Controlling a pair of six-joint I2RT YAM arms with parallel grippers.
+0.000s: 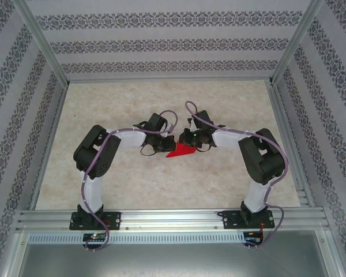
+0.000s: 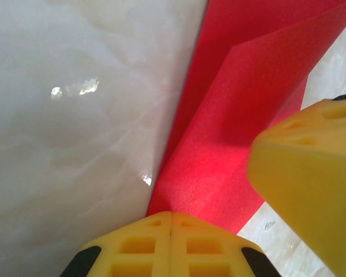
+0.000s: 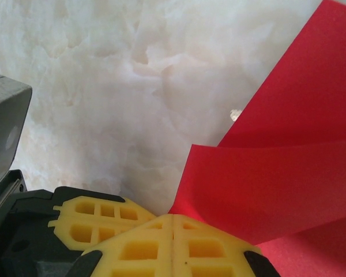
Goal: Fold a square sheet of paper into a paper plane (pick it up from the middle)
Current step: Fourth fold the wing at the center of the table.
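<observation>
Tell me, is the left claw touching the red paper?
Touching. In the left wrist view the left gripper is shut on the red paper, pinching it between its tips.

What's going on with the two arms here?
Both arms meet at the middle of the table, working on a red paper sheet that is partly folded into a wedge. The left gripper and the right gripper are each shut on the paper, close to one another. One flap is lifted. It is not a finished plane yet.
</observation>
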